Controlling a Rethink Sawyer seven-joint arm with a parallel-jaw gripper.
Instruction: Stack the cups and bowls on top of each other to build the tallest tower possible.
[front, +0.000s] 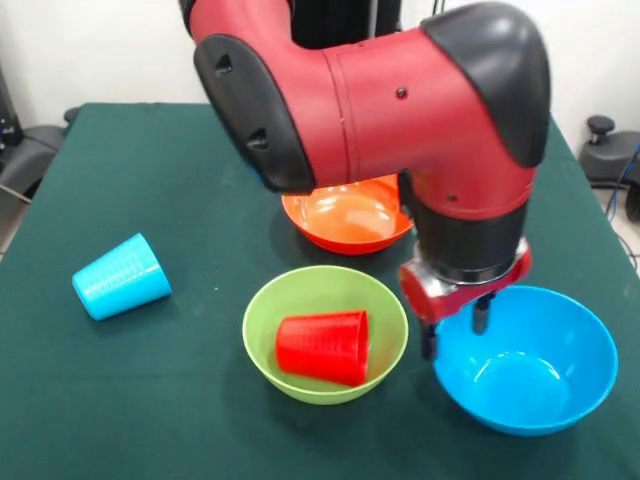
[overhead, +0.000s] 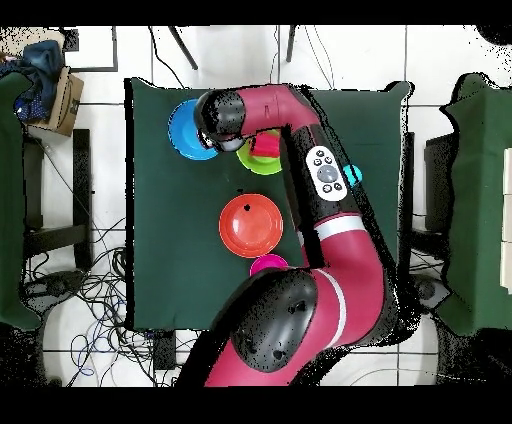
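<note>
- The tool (front: 456, 328) hangs over the far-left rim of the blue bowl (front: 540, 375) in the front view, one dark finger (front: 481, 313) just inside the rim and the other just outside it, against the wall; the fingers stand wide apart, straddling the rim, and whether they press it cannot be told.
- The green bowl (front: 300, 300), the landmark here, sits upright on the green tabletop (front: 150, 200), just left of the blue bowl.
- A red cup (front: 322, 346) lies on its side inside the green bowl, its mouth turned toward the blue bowl.
- The orange bowl (front: 350, 220) stands upright behind the green bowl, partly hidden by the red arm (front: 380, 100).
- A light blue cup (front: 120, 277) lies on its side well to the left of the green bowl, alone on the cloth.
- From overhead, a small pink bowl (overhead: 266, 265) peeks out from beneath the arm, beyond the orange bowl from the green one.
- No piece is stacked upright on another.
</note>
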